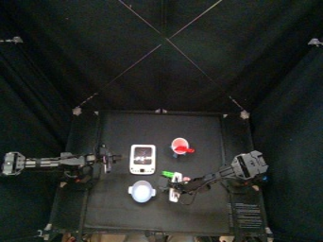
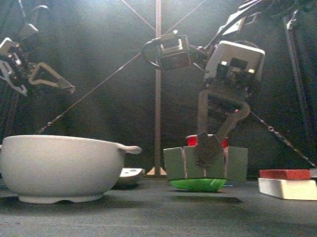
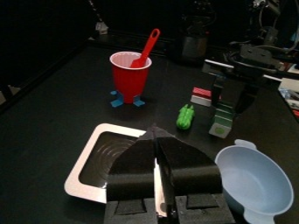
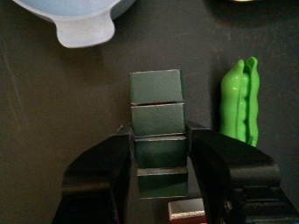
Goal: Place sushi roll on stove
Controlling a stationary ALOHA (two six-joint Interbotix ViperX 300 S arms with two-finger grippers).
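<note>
Two arms in view, only the right one is at the props. Right gripper (image 4: pixel 158 138) hangs over a dark green segmented block (image 4: pixel 158 96), jaws closed on either side of it, holding it off the table. Left gripper (image 3: pixel 159 136) hovers to the left of the stove (image 3: pixel 87 164), jaws pressed together, empty. Sushi roll (image 3: pixel 201 96) lies on the table (image 3: pixel 65 96) near the block and the pea pod (image 4: pixel 239 101), well apart from the stove.

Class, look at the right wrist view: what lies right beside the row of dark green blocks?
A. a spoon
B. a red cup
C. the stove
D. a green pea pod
D: a green pea pod lies alongside the blocks, which the right hand holds.
</note>
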